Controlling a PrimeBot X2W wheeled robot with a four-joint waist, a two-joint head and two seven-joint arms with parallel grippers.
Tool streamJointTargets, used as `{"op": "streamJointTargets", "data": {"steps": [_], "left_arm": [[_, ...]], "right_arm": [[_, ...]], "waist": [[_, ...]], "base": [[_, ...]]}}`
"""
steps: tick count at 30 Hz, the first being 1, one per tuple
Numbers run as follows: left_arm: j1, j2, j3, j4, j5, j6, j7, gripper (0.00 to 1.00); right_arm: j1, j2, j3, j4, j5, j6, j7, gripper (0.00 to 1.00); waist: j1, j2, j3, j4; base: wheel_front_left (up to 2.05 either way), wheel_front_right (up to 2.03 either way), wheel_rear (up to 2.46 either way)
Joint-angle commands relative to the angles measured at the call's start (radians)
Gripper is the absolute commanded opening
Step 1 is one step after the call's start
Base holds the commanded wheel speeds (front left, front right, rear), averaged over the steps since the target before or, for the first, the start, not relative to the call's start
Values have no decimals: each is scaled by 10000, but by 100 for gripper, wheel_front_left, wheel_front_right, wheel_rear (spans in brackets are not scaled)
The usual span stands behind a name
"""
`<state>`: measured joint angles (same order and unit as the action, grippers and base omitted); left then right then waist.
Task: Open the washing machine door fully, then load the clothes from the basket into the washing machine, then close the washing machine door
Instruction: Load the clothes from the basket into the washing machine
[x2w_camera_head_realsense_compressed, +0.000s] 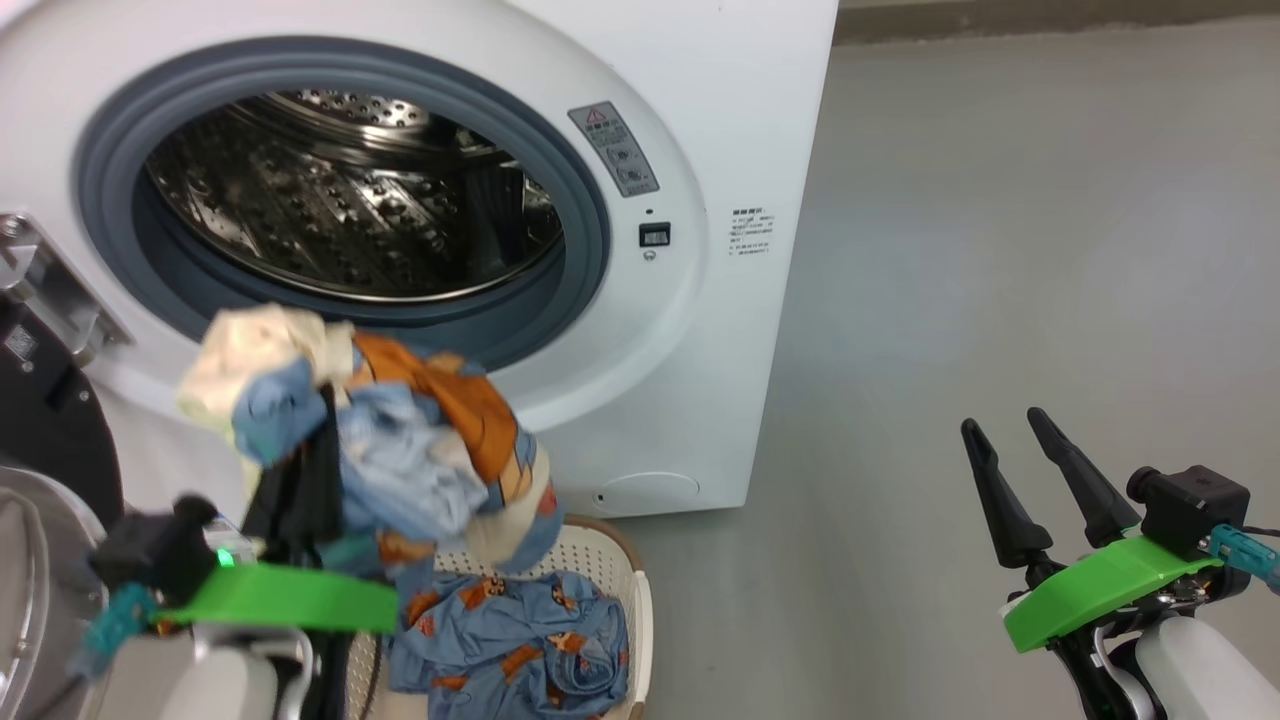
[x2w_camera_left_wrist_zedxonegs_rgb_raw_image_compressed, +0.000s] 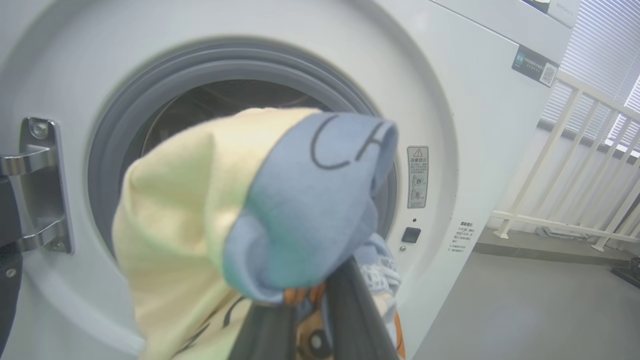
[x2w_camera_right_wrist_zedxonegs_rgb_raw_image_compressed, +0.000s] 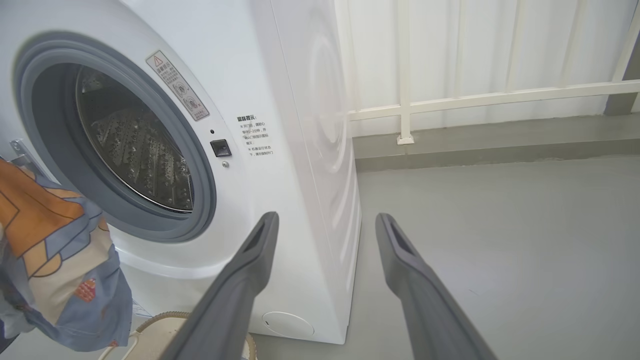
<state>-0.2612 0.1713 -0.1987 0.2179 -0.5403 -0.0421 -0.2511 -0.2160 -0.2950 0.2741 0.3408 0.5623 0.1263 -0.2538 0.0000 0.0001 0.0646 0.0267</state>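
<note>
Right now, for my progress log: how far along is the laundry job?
Done: the washing machine door is swung open. In hand: the left tool is shut on a bundle of clothes held before the empty-looking drum. Left: a blue printed garment in the basket, then closing the door.

Laundry corner, white front-loading washing machine (x2w_camera_head_realsense_compressed: 760, 150), bare grey floor (x2w_camera_head_realsense_compressed: 1000, 250), white railing (x2w_camera_right_wrist_zedxonegs_rgb_raw_image_compressed: 500, 97)

The grey floor (x2w_camera_head_realsense_compressed: 1010, 250) is smooth and a bit shiny. A white fence (x2w_camera_right_wrist_zedxonegs_rgb_raw_image_compressed: 500, 96) with thin bars stands along its far edge. White blinds (x2w_camera_left_wrist_zedxonegs_rgb_raw_image_compressed: 605, 35) hang behind the fence.
</note>
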Motion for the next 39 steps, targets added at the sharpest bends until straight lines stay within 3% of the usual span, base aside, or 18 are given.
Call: {"op": "streamJointTargets", "data": {"steps": [1,9,18,26,35,39], "left_arm": [[-755,235,384,-177,162,-8,-106,0],[-2838,345,893,732,522,-346,-107,0],[-5212,548,1386,3722,726,-755,-107,0],[-7424,911,1633,5627,694,-858,-107,0],[-9537,1452,1536,6983,952,-882,-107,0],[-10214,1695,1667,6614,1320,-883,-107,0]], "right_arm": [[-161,-214,166,-263,-53,44,-80,100],[-544,-328,135,-438,-171,44,-80,100],[-1229,-347,83,-759,-400,44,-80,100],[-1697,-214,-31,-1048,-596,44,-80,100],[-1922,121,-167,-1240,-756,44,-80,100],[-1998,257,-116,-1277,-791,44,-80,100]], "waist": [[0,-1,241,-66],[0,-1,1465,-411],[0,-1,3526,-979],[0,-1,5137,-1416],[0,-1,6223,-1895],[0,-1,6443,-2065]], "base": [[0,0,0],[0,0,0],[0,0,0],[0,0,0],[0,0,0],[0,0,0]]}}
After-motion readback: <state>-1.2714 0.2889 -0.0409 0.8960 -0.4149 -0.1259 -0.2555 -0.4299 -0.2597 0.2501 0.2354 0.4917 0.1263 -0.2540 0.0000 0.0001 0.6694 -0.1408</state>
